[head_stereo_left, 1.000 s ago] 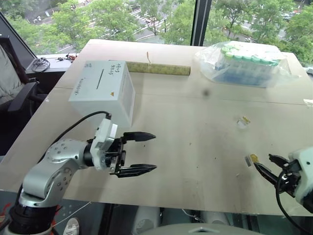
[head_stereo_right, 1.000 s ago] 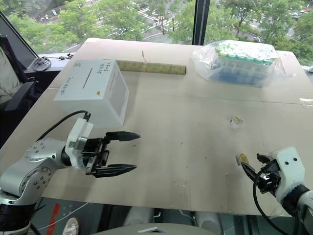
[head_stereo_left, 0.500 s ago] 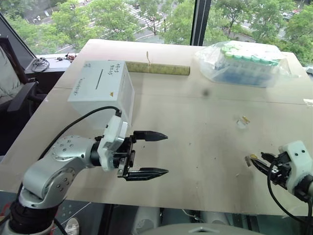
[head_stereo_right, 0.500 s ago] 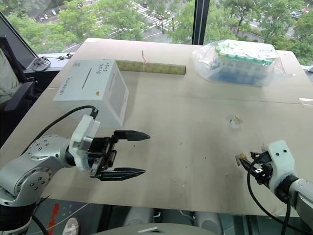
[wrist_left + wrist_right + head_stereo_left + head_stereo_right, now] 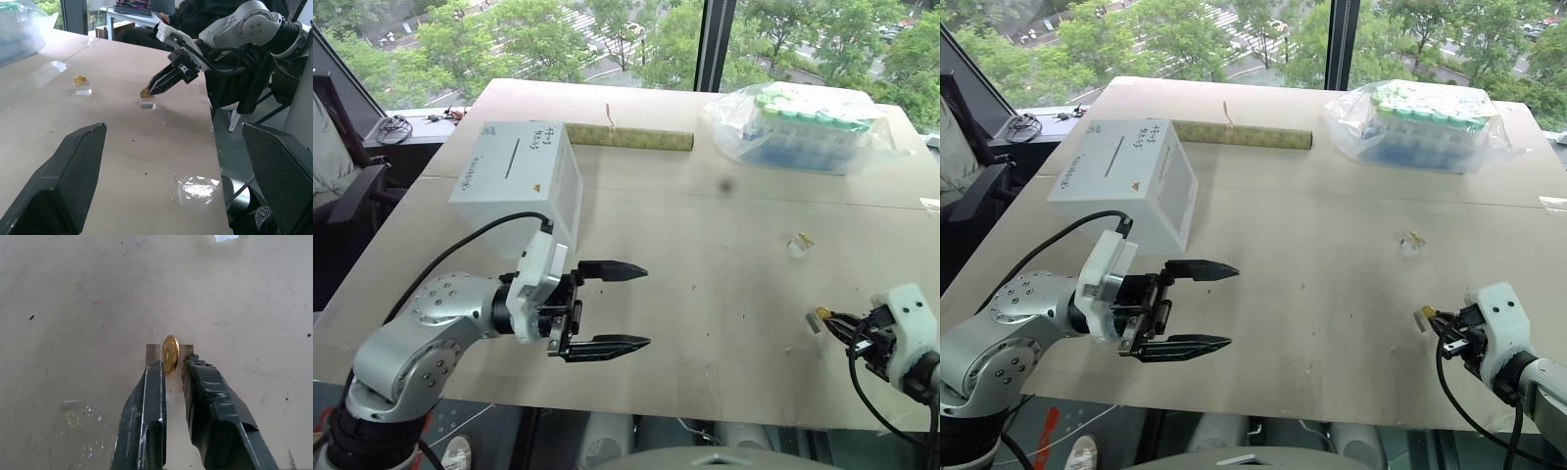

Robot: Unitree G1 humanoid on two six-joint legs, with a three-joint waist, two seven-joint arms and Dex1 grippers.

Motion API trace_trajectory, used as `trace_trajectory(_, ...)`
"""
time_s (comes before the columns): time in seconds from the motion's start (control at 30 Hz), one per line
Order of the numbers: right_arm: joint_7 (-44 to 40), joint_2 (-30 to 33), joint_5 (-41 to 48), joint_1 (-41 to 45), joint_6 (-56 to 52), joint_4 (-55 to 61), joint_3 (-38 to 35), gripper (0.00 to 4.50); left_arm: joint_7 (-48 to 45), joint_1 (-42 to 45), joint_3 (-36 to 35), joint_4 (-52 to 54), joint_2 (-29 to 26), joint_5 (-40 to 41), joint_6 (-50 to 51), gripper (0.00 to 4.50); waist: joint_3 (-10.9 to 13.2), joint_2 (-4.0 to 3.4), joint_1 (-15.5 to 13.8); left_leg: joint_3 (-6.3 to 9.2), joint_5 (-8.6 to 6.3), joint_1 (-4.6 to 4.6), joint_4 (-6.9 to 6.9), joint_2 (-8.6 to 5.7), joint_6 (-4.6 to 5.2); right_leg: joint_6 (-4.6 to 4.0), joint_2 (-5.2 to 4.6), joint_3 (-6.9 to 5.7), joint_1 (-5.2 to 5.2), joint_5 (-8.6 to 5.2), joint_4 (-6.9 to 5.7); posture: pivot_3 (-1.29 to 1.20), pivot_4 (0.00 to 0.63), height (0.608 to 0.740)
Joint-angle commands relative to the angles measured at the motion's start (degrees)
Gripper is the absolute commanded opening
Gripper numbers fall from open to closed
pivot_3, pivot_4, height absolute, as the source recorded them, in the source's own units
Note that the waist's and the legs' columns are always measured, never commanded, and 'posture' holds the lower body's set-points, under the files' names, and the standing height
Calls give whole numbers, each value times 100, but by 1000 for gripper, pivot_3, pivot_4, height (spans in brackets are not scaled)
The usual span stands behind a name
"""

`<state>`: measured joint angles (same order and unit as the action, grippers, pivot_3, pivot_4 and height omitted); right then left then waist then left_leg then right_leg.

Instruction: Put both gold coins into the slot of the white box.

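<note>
Beige wooden table (image 5: 705,294): right gripper (image 5: 171,369), angled down, nearly pinches a shiny gold coin (image 5: 170,354); left gripper (image 5: 625,305) level, spread wide.

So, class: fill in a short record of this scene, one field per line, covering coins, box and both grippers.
near coin: gold coin on edge on a clear scrap, between the right gripper's fingers
far coin: second gold coin on its own scrap
white box: slot on top
left gripper: open, holding nothing
</note>
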<state>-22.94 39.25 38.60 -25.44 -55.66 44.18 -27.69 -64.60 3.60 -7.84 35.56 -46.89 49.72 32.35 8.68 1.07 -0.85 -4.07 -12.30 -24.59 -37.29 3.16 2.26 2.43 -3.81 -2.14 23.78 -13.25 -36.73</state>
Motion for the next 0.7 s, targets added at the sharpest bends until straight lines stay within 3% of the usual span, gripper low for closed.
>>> trace_trajectory(0.03, -52, 5, -62, 22, 109, 20, -14, 699, -37, 34, 11, 11, 1, 4, -88, 4500, 0, 0, 0, 0, 0, 0, 0, 0, 0, 0, 0, 0, 0, 0, 0, 0, 150, 740)
trace_trajectory(0.7, -270, 34, -275, 215, 305, -239, 144, 699, 141, -122, -26, 195, -22, 98, -40, 4500, 0, 0, 1, -1, 0, 0, 0, 1, 0, 0, 1, 1, 0, 0, 0, 0, 150, 740)
